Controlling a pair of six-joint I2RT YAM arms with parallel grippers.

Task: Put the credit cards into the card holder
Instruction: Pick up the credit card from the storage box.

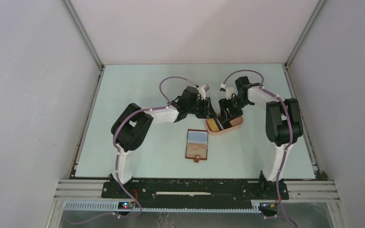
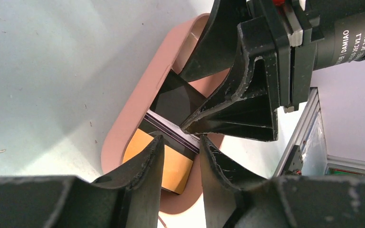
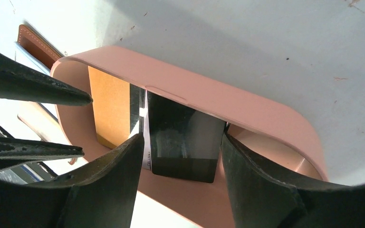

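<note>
The credit cards lean on edge inside a pink oval tray (image 1: 238, 124) (image 3: 195, 90): a yellow-tan card (image 3: 111, 107) (image 2: 177, 167), a black card (image 3: 185, 137) (image 2: 176, 99), and a thin one with a white printed strip (image 3: 145, 142) between them. My right gripper (image 3: 181, 140) (image 1: 228, 118) is open, a finger on each side of the black card, which nearly fills the gap. My left gripper (image 2: 181, 140) (image 1: 210, 115) hangs partly open over the tray's end above the yellow-tan card, clamping nothing. The card holder (image 1: 197, 144) (image 3: 31, 38) lies open on the table, just in front of the tray.
The two grippers crowd together over the tray; the right gripper's fingers (image 2: 228, 109) sit just beyond my left fingertips. The enclosure's side walls and metal frame (image 1: 309, 142) border the table. The holder's snap tab (image 1: 197, 160) points toward the arm bases.
</note>
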